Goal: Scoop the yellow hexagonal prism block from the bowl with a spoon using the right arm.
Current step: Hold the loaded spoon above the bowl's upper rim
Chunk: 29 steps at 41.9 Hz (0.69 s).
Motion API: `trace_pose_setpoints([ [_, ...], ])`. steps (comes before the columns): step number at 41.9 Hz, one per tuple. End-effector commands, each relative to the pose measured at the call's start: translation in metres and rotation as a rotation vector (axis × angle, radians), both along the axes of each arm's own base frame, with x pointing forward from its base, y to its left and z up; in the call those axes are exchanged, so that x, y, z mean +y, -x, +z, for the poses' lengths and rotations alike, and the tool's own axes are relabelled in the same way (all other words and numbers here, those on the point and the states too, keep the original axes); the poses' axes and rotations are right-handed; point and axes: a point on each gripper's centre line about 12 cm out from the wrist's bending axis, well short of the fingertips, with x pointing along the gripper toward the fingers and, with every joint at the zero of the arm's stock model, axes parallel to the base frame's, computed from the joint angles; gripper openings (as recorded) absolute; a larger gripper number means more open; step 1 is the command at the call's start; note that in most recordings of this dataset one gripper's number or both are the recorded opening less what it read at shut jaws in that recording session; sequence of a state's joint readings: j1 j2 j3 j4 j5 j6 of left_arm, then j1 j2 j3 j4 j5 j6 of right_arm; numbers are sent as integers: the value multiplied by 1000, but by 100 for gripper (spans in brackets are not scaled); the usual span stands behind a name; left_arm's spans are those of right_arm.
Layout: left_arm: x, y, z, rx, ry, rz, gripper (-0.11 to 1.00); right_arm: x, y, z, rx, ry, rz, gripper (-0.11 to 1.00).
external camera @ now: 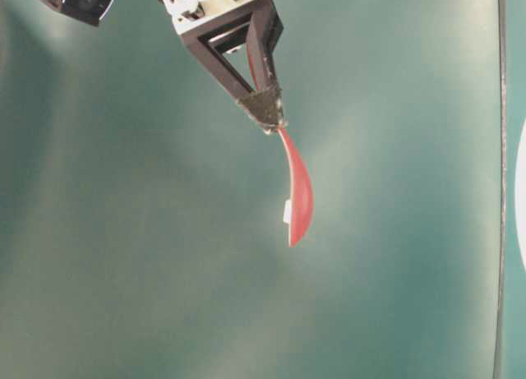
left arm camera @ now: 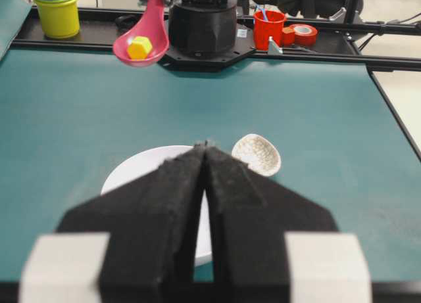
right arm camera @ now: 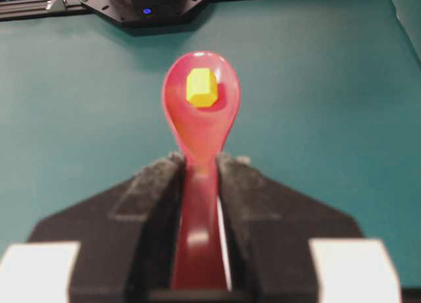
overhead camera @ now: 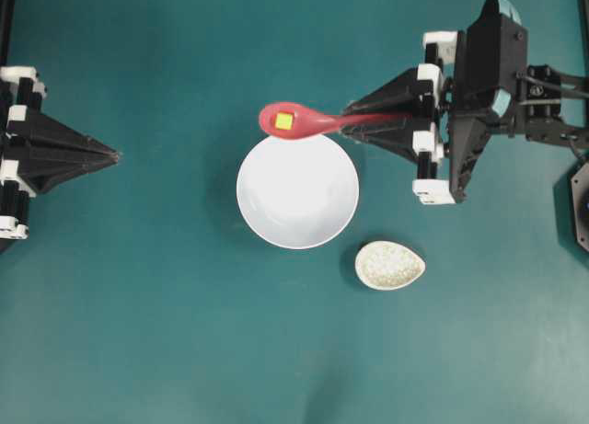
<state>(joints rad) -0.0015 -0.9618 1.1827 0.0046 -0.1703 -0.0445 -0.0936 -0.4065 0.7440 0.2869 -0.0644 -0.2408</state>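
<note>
The pinkish-red soup spoon (right arm camera: 199, 125) looks glossy and smooth, like glazed ceramic or plastic. The large round white bowl (overhead camera: 297, 191) is smooth. The beige teardrop-shaped spoon rest (overhead camera: 390, 265) is speckled. The black gripper fingers (right arm camera: 151, 204) wear rough, matt foam-like padding. The teal tabletop (overhead camera: 138, 332) is matt.

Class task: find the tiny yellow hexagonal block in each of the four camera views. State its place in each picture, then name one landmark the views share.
Overhead: the tiny yellow hexagonal block lies in the scoop, above the bowl's top rim.
Table-level: only a pale edge shows, beside the scoop.
Left wrist: upper left, in the scoop.
Right wrist: upper centre, in the scoop.
Shared landmark: the glossy pinkish-red spoon, held by the right gripper.
</note>
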Motion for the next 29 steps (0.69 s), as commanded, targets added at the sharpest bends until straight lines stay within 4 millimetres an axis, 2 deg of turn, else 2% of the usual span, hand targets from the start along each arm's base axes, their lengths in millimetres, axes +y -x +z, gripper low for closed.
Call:
trace_pose_setpoints([
  [1,0,-2,6,-18,0,-2,-1,2,1,11,-40,8,3,22],
  [29,0,-2,5,-12,2,-2,-1,14,-1,12,-55,7,37,22],
])
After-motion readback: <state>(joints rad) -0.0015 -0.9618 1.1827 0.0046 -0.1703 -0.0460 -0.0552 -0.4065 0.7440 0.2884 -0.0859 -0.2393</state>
